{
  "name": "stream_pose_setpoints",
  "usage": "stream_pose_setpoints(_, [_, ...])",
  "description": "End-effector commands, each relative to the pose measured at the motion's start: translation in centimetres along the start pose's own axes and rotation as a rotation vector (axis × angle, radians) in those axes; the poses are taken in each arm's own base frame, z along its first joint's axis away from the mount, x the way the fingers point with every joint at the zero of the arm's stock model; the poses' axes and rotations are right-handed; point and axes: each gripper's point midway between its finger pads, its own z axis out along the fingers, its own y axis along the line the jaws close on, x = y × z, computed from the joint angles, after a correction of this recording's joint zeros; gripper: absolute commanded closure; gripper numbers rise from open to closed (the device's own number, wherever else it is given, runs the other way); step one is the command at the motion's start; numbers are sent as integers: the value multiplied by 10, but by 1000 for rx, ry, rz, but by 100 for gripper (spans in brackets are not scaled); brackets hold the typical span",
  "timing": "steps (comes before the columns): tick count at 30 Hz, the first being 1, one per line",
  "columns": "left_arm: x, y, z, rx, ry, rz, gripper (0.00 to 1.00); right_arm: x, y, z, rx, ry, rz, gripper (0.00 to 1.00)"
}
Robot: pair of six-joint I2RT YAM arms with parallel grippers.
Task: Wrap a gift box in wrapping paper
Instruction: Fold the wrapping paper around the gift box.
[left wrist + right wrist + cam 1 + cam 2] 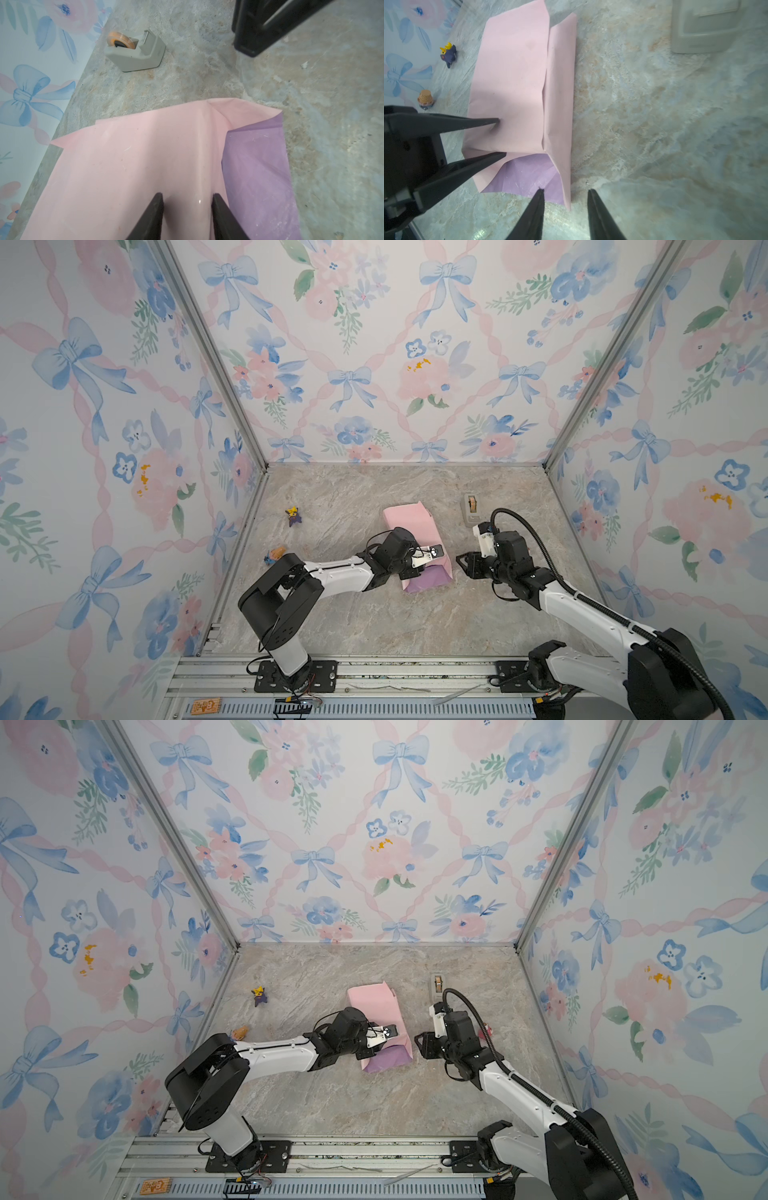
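The wrapping paper (pixel 409 518) lies mid-table, folded over itself pink side out (pixel 512 83), its lilac side (pixel 525 176) showing at the near open end. The gift box is hidden; no navy shows anywhere. My left gripper (pixel 188 194) is on top of the fold near that end. Its jaws stand apart, the fingertips (pixel 497 120) touch the pink sheet, and a raised crease runs between them. My right gripper (pixel 565 189) is open just off the paper's near right corner, low over the table. The corner flap's tip lies beneath the gap and the jaws grip nothing.
A grey-beige tape dispenser (pixel 471 508) stands behind the right gripper, also in the left wrist view (pixel 135 52). Two small toys, a purple-and-yellow figure (pixel 294 515) and an orange one (pixel 274 554), sit by the left wall. Floral walls close three sides.
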Motion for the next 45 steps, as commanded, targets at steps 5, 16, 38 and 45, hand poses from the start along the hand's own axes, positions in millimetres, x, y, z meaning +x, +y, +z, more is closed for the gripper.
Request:
stream_pose_setpoints(5, [6, -11, 4, 43, 17, -18, 59, 6, -3, 27, 5, 123, 86, 74])
stream_pose_setpoints(16, [9, -9, 2, 31, 27, -18, 59, 32, 16, 66, -1, 201, 41, 80])
stream_pose_setpoints(38, [11, -14, 1, 46, 24, -57, 59, 63, 32, 84, -37, 160, 100, 79])
stream_pose_setpoints(45, [9, -15, 1, 51, 15, -65, 59, 69, 33, 90, -47, 151, 113, 77])
